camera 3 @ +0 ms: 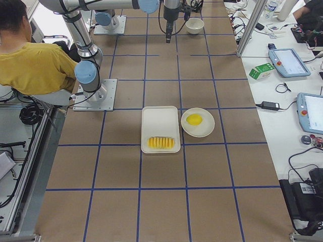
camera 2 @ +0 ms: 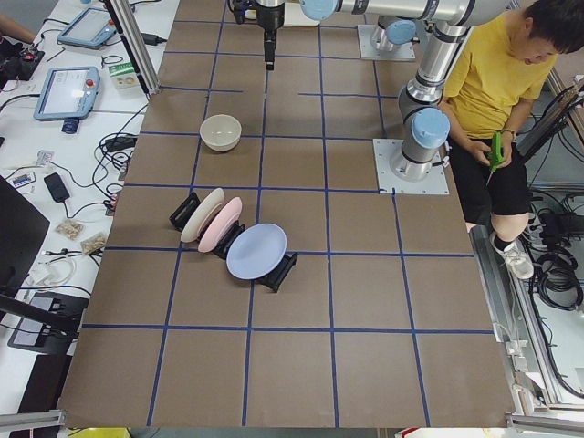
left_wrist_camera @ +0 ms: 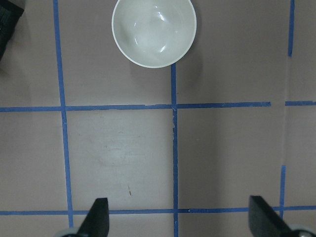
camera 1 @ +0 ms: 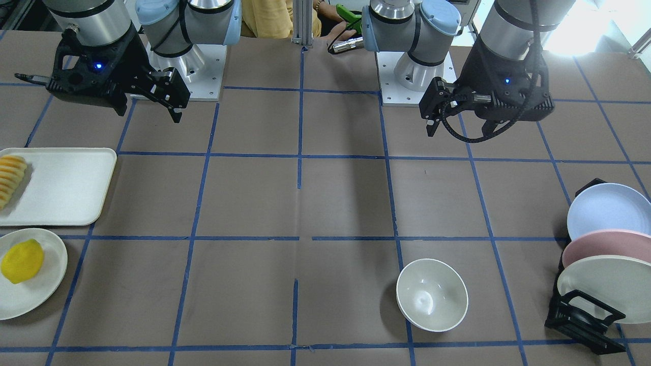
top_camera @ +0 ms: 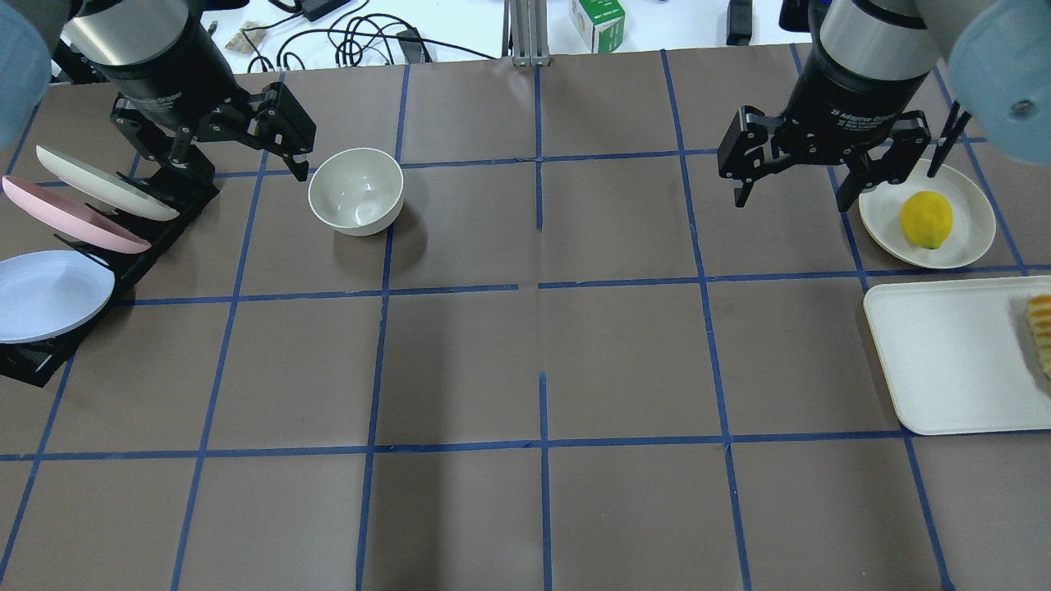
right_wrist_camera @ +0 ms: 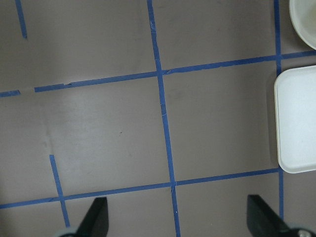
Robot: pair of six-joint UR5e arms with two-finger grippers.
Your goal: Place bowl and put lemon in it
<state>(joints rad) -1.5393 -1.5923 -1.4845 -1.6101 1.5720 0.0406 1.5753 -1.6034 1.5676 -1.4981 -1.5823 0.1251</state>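
Observation:
The off-white bowl (top_camera: pixel 355 190) stands upright and empty on the table's left half; it also shows in the front view (camera 1: pixel 432 295) and at the top of the left wrist view (left_wrist_camera: pixel 154 32). The yellow lemon (top_camera: pixel 926 219) lies on a flat off-white plate (top_camera: pixel 973 238) at the right, also seen in the front view (camera 1: pixel 22 261). My left gripper (top_camera: pixel 238 156) hangs open and empty high above the table, left of the bowl. My right gripper (top_camera: pixel 792 193) hangs open and empty, left of the lemon's plate. Both wrist views show the fingertips wide apart.
A white tray (top_camera: pixel 952 361) with ridged sliced food (top_camera: pixel 1041 328) lies near the plate. A black rack (top_camera: pixel 25 361) with white, pink and blue plates (top_camera: pixel 49 291) stands at the table's left edge. A seated person in yellow (camera 2: pixel 493 82) is behind the robot.

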